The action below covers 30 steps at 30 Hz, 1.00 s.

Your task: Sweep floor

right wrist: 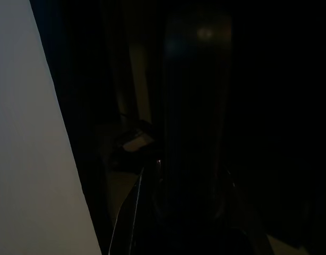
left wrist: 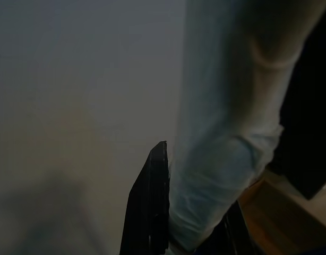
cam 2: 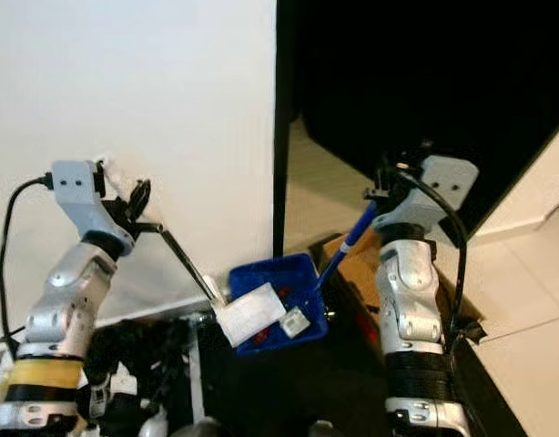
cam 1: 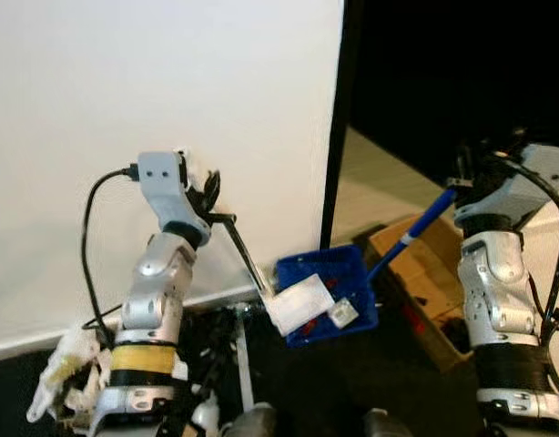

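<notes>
While you hold both tools raised, blue dustpan point(cam 1: 339, 282) hangs between arms, below and inboard of left gripper point(cam 1: 209, 198), whose jaws clamp another tool's dark handle point(cam 1: 245, 255). Pan holds white paper scraps point(cam 1: 299, 303). Right gripper point(cam 1: 463, 182) jaws grip blue dustpan handle point(cam 1: 416, 226), long axis slanting down-left into pan. Floor point(cam 2: 525, 273) lies to right.

The scene is seen from the robot's head by two eye views, angled forward and down; a white wall point(cam 1: 161, 109) on the left, a blue dustpan point(cam 1: 327, 293) near the middle and a cardboard box point(cam 1: 423, 259) on the right are shared by both, shifted leftward in the right eye view; the left wrist view is held close against the wall; the right wrist view is very dark.
</notes>
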Available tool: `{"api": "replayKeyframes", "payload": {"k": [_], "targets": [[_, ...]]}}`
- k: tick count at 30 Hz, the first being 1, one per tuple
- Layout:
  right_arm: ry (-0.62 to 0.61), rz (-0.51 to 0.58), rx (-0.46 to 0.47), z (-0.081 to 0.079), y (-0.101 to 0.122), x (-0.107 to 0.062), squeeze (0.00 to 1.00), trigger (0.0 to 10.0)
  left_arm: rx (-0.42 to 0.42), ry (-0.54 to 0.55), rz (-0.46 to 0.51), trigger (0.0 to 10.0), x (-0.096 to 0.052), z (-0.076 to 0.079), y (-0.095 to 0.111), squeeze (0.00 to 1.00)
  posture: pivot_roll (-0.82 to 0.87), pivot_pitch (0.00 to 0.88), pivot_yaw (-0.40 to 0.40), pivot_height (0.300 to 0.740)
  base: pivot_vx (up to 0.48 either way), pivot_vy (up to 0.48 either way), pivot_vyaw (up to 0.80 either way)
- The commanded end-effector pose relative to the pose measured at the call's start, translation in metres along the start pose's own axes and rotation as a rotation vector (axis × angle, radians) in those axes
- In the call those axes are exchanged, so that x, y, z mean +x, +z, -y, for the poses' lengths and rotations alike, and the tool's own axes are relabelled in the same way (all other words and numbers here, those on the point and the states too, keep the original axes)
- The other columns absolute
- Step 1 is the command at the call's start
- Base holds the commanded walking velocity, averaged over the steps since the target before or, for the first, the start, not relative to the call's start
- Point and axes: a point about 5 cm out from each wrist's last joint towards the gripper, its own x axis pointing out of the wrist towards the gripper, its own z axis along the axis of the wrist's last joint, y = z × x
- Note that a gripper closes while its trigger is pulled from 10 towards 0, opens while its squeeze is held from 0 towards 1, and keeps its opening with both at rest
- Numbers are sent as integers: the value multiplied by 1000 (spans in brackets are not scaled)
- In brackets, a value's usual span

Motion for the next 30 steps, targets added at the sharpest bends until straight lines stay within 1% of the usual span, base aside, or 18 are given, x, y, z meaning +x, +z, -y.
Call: {"api": "replayKeyframes", "payload": {"k": [1, 6, 9, 12, 13, 15, 19, 22, 25, 27, 28, 29, 30], "targets": [[16, 5, 13, -3, 2, -1, 0, 10000, 2, -20, 89, 10000, 5, 7, 14, 0, 55, 0, 38, 740, 0, 0, 0], [8, 9, 12, 1, 4, 0, 0, 10000, 6, -26, 59, 10000, 7, 9, 10, 0, 52, 0, 41, 740, 0, 0, 0], [3, 7, 9, 4, 4, 2, 0, 10000, 37, -21, 35, 10000, 9, 9, 6, 0, 51, 0, 44, 740, 0, 0, 0], [1, 2, 7, 4, 2, 1, 0, 10000, 32, -16, 24, 10000, 9, 9, 2, 0, 51, 2, 48, 740, 0, 0, 0], [-1, 0, 7, 4, 0, 0, 0, 10000, 54, -13, 2, 10000, 10, 10, -1, 0, 52, 4, 49, 740, 0, 0, 0], [-2, -1, 8, 4, 0, 0, 0, 10000, 69, -15, -1, 10000, 10, 10, -2, 0, 54, 9, 51, 740, 0, 0, 0], [-6, 11, 21, 2, 1, 0, 0, 10000, 67, -27, -3, 10000, 10, 12, -2, 0, 55, 15, 55, 740, 0, 0, 0], [-26, 33, 27, 5, 5, 2, 0, 10000, 85, -34, -6, 10000, 11, 14, -3, 0, 57, 21, 58, 740, 0, 0, 0], [-54, 69, 20, 13, 15, 6, 0, 10000, 92, -40, -10, 10000, 11, 14, -4, 0, 58, 25, 60, 740, 0, 0, 0], [-54, 69, 20, 13, 15, 6, 0, 10000, 92, -40, -10, 10000, 11, 14, -4, 0, 58, 25, 60, 740, 0, 0, 0], [-78, 110, 12, 22, 28, 10, 0, 10000, 101, -41, -16, 10000, 11, 14, -5, 0, 55, 30, 63, 740, 0, -259, 0], [-90, 134, 6, 27, 35, 12, 0, 10000, 106, -43, -19, 10000, 11, 14, -6, 0, 54, 31, 65, 740, 0, -255, 0], [-90, 134, 6, 27, 35, 12, 0, 10000, 106, -43, -19, 10000, 11, 14, -6, 0, 54, 31, 65, 740, 0, -255, 0]]}}
